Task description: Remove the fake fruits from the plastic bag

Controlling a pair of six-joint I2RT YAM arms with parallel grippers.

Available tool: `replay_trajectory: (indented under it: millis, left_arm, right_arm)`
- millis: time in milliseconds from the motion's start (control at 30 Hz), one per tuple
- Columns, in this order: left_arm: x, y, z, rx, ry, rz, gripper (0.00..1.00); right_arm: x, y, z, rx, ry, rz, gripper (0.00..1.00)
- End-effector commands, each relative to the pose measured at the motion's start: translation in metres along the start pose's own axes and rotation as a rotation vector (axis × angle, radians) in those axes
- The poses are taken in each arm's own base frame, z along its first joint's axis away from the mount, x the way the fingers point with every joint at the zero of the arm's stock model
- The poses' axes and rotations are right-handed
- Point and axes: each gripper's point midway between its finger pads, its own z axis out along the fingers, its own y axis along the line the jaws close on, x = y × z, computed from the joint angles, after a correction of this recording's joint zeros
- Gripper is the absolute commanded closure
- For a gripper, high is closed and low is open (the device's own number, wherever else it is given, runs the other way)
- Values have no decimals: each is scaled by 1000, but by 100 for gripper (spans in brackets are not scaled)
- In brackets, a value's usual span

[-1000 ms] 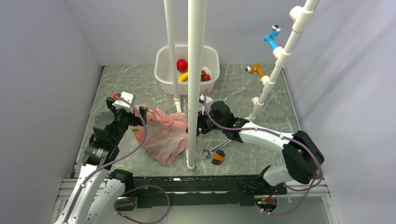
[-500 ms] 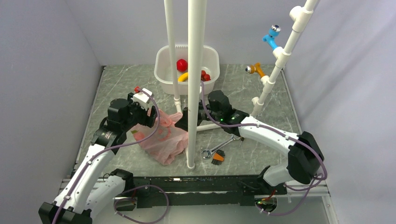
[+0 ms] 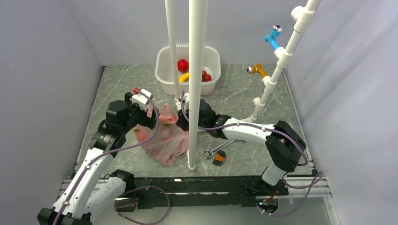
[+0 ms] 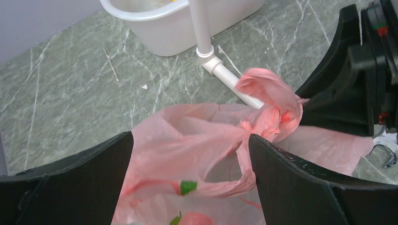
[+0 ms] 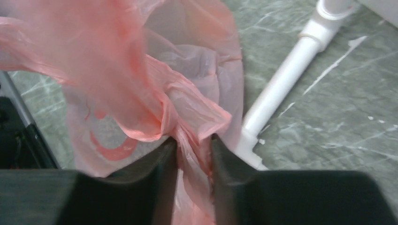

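The right tool (image 5: 194, 145) has narrowed onto a bunched fold of the pink bag (image 5: 141, 93), pinching the thin film at its mouth, just beside the white pipe (image 5: 281, 89) lying on the worktop (image 5: 338, 140). The left tool (image 4: 189, 140) stands wide around the bag's other side, not closed on it. The bag lies between the two arms, near the white tub (image 3: 162, 70), where a red fruit (image 3: 182, 64) and a banana (image 3: 184, 78) already sit. A hard pull could tear the film or let it slip. A lift could snag the bag on the pipe or spill its contents across the worktop.
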Motion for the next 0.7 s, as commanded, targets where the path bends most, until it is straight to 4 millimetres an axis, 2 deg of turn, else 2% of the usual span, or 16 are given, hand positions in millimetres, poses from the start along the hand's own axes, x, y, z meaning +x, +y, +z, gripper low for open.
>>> replay_trajectory:
  millis: [0,100,200,267,467,567,667]
  left_arm:
    - [-11,6,3,-20,2,18,2]
    - [-7,5,6,-9,33,14,9]
    - [-9,5,6,-10,26,11,15]
    - [-10,3,5,-3,12,11,24]
    - [-21,9,-6,-48,-50,17,67]
    - [-32,22,-17,-135,-120,0,100]
    - [-45,33,-32,-215,-210,-41,100]
  right_arm:
    - [-50,-5,-3,47,-146,6,79]
    - [-58,8,-9,-22,-150,-9,90]
    - [-65,22,-14,-88,-158,-16,93]
    - [-65,32,-16,-141,-147,-22,96]
    - [-56,42,-19,-201,-112,-20,100]
    - [-42,49,-19,-246,-57,-37,100]
    - [-27,55,-19,-273,-8,-52,100]
